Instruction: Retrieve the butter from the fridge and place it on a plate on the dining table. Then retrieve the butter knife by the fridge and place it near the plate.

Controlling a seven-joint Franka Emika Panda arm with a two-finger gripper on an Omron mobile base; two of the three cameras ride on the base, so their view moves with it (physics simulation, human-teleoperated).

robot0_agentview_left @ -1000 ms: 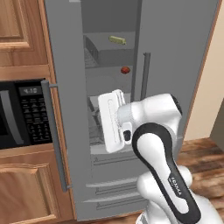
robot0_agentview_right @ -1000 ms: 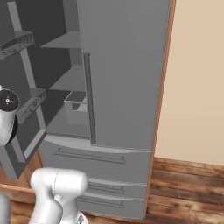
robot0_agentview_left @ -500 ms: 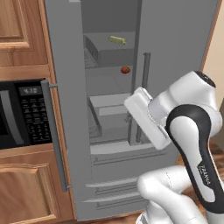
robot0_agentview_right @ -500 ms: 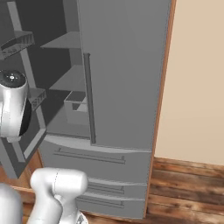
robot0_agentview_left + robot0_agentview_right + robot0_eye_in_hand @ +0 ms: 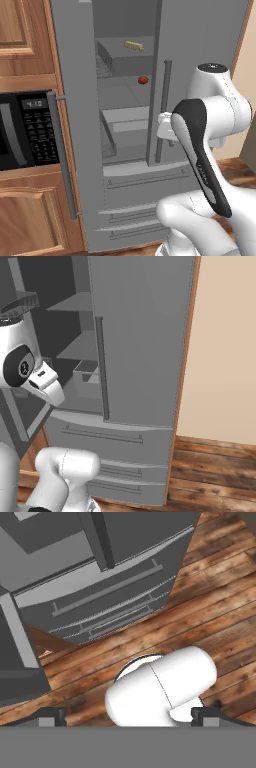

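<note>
Black microwave (image 5: 22, 132) sits leftmost; beside it the tall grey steel fridge (image 5: 130, 125) stands with its left door open, the pale-yellow butter stick (image 5: 133, 46) on an upper shelf. Rightward, the two-finger gripper (image 5: 127, 714) spreads wide, empty, pointing floorward. Reaching in, the elbow might clip the shut door.

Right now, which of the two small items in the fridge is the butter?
The pale-yellow stick, the butter, lies on the upper shelf. The other one, a round red item, sits one shelf lower.
</note>
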